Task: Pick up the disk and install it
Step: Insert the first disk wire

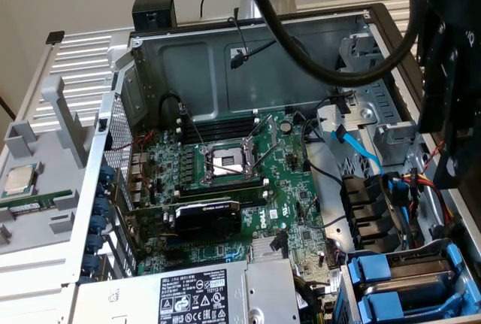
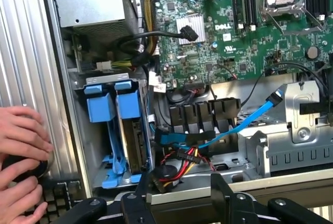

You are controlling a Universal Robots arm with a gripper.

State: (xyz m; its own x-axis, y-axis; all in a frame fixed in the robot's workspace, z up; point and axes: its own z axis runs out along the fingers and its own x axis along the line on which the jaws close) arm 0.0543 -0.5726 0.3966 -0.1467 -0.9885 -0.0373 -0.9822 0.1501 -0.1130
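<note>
Exterior view: case [image 1: 113,113] lies open on its side. Inside it:
- motherboard [image 1: 301,189] across the middle, with the CPU socket [image 1: 225,162] frame open
- black graphics card [image 1: 207,219] just near of the socket
- PSU [image 1: 195,298] at the near edge, label up
- drive cage [image 1: 342,290] in the near corner on the exterior view's right

The cage holds two blue carriers [image 1: 372,271] side by side. The disk [image 2: 136,146] is seated in the cage, on edge, clipped to one carrier. Can't tell whether the other carrier has a drive in it. A blue SATA cable [image 2: 250,117] runs loose over the metal bracket beside the cage, with a red/yellow power lead [image 2: 182,164] bundled next to it.

A processor chip [image 1: 19,180] sits outside the case on the grey parts tray [image 1: 45,211], on the exterior view's left.

The gripper [image 2: 179,190] hangs over the case edge just beside the cage. Its fingers [image 2: 218,187] are spread wide, with nothing between them and no contact with the disk.

A person's hands [image 2: 21,146] rest outside the case wall on something dark, with keyboard keys [image 2: 57,200] beside them.
</note>
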